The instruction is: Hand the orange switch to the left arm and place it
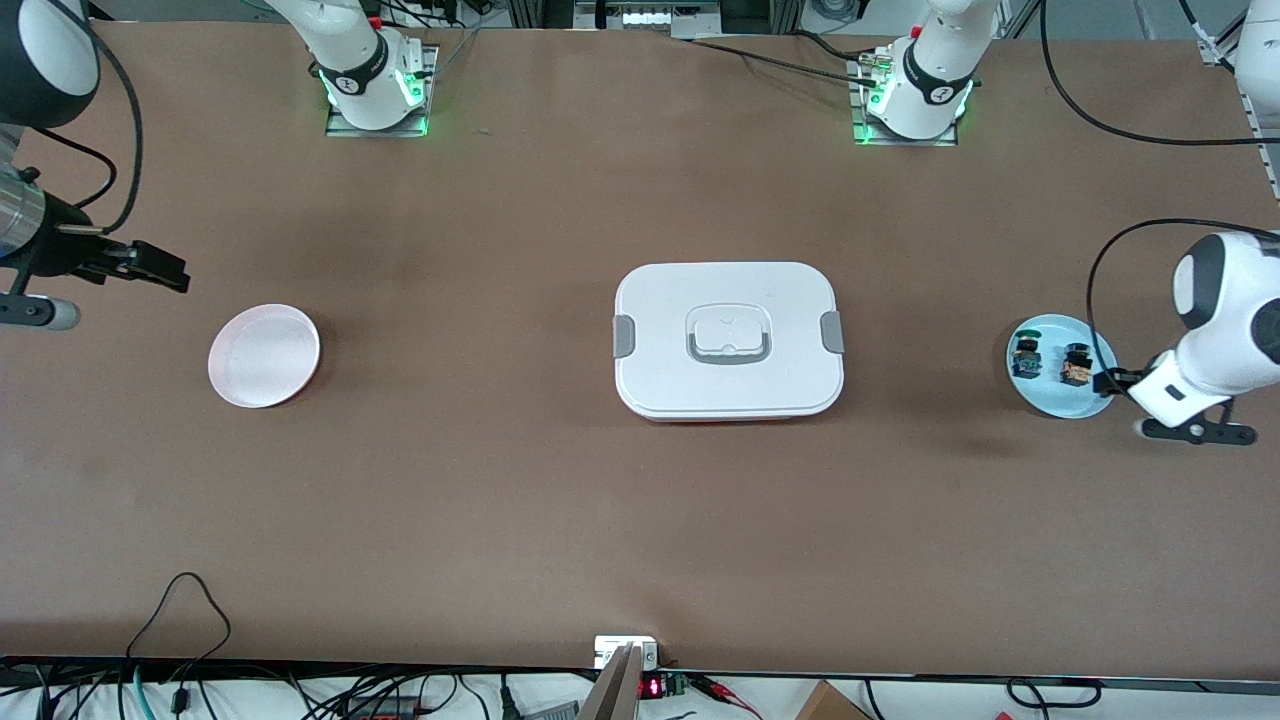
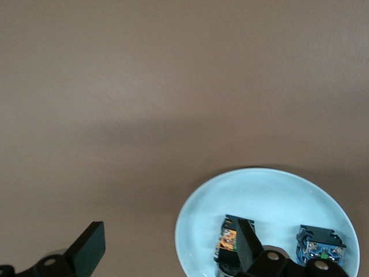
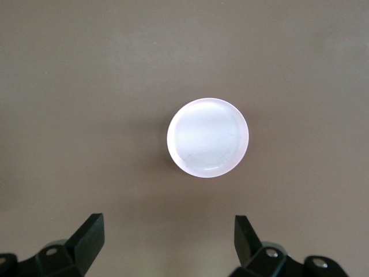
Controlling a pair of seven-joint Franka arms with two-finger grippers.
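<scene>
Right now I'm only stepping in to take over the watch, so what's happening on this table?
Nothing is held yet. The left gripper hangs open over the pale blue round plate, where the tiny orange switch lies beside a green-capped blue switch. The right gripper waits open near the empty pink round plate. The large white lidded box sits between the two plates.

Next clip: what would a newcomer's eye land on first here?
The large white box in the middle of the table dominates. Toward the left arm's end lies a light blue plate holding the orange switch and a green-capped switch, with the open left gripper at its edge. Toward the right arm's end lies a pink plate, the open right gripper above the table near it.
</scene>
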